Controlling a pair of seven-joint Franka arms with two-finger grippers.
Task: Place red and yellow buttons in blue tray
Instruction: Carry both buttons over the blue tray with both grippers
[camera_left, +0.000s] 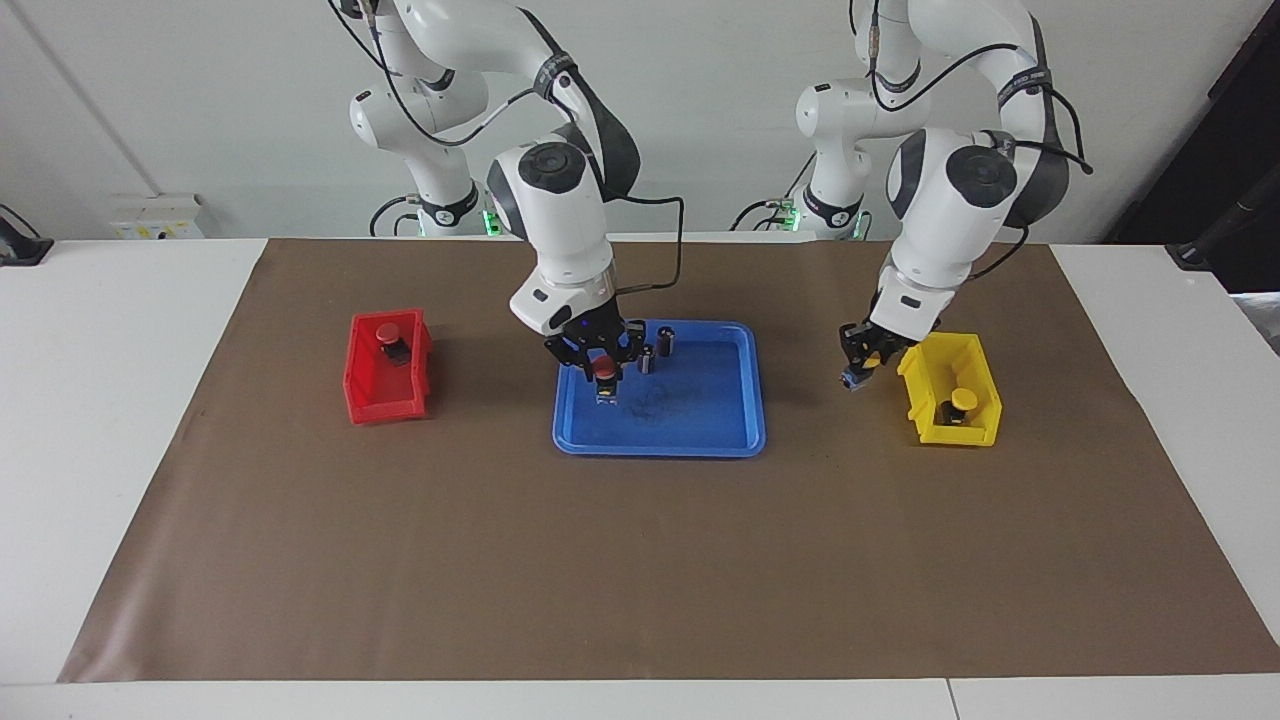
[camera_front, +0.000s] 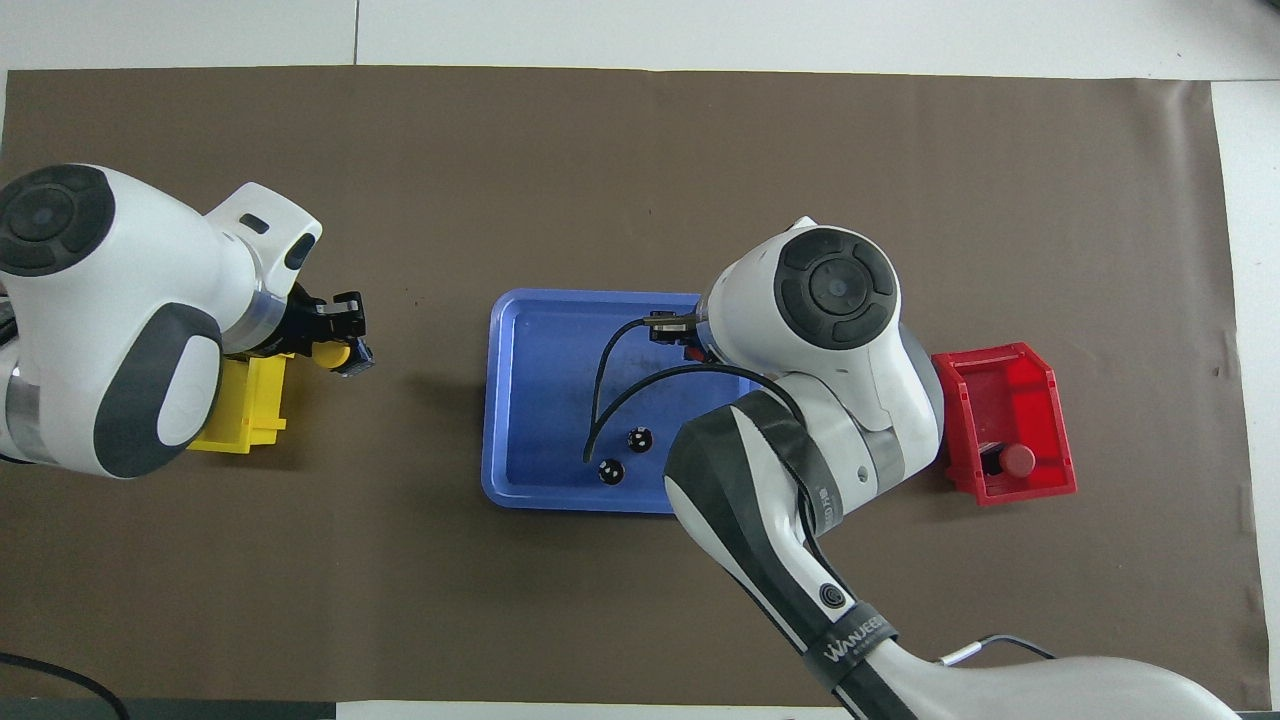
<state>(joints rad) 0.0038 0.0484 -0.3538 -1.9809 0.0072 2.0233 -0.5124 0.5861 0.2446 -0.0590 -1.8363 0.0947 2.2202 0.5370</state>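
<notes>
Brown paper on the bench carries the blue tray (camera_left: 735, 425), over which a red button (camera_left: 604, 371) is clamped in the right tool (camera_left: 604, 382), while a yellow button (camera_left: 866, 364) is clamped in the left tool (camera_left: 858, 372) beside the yellow bin (camera_left: 972, 432).

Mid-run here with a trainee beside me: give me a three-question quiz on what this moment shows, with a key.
1. True or false: the right hand holds a red button over the blue tray.
2. Which bin is the left hand beside? A) yellow bin B) red bin C) neither
3. How many buttons are not yet out of the bins?

Key
1. True; the hand is shut on it.
2. A; it carries a yellow button over the brown mat, between that bin and the tray.
3. Two: one yellow, one red. The tray holds only two dark cylinders.
</notes>
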